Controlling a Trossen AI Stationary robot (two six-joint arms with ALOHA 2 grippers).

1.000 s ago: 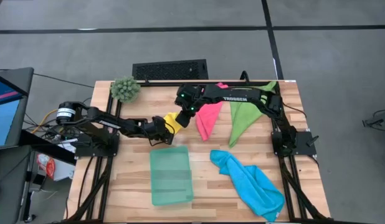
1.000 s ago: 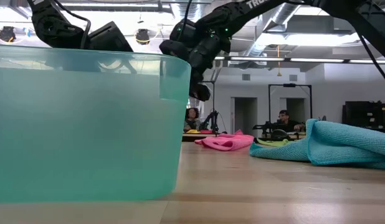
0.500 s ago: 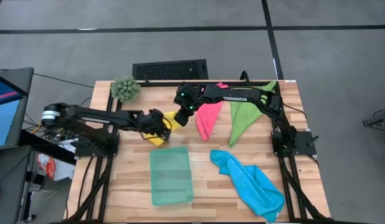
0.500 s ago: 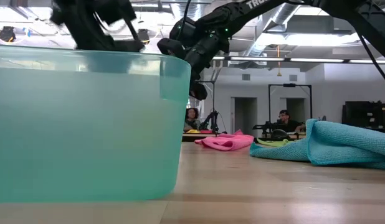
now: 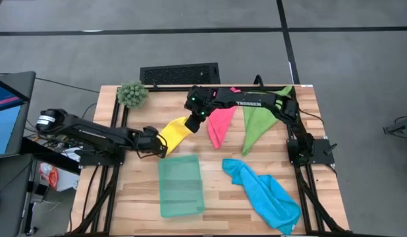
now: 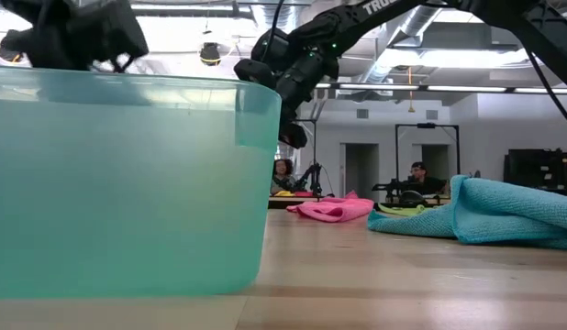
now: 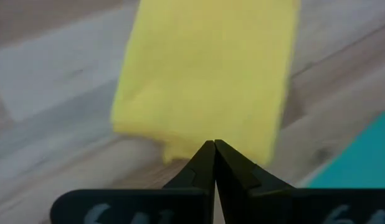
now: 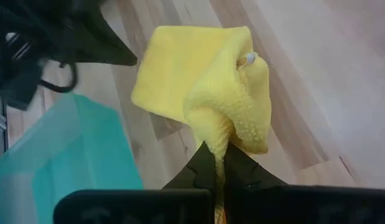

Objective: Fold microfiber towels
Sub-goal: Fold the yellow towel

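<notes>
The yellow towel (image 5: 175, 130) lies between both arms near the middle of the table (image 5: 137, 197), just beyond the far edge of the pale green tray (image 5: 181, 186). The left gripper (image 5: 153, 141) is shut and empty by the towel's left end, fingers pressed together in the left wrist view with the yellow cloth (image 7: 205, 81) spread ahead of them. The right gripper (image 5: 193, 118) pinches the opposite end in narrow jaws, with a bunched ridge of cloth (image 8: 227, 99) rising from its fingertips in the right wrist view. The step in hand appears to be moving the left gripper over the towel's loose end while the right gripper holds the other. To do it well, the right pinch should hold while the loose end is kept flat; the bunching at the right end suggests that corner is gathered rather than flat, so the fold risks coming out uneven unless it is smoothed against the wood. The cloth should be kept clear of the tray rim. The pink towel (image 5: 219, 124) and green towel (image 5: 256, 125) lie to the right near the far side; the blue towel (image 5: 266, 194) sits crumpled at the near right. The plant ball (image 5: 132, 94) stands at the far left corner.
</notes>
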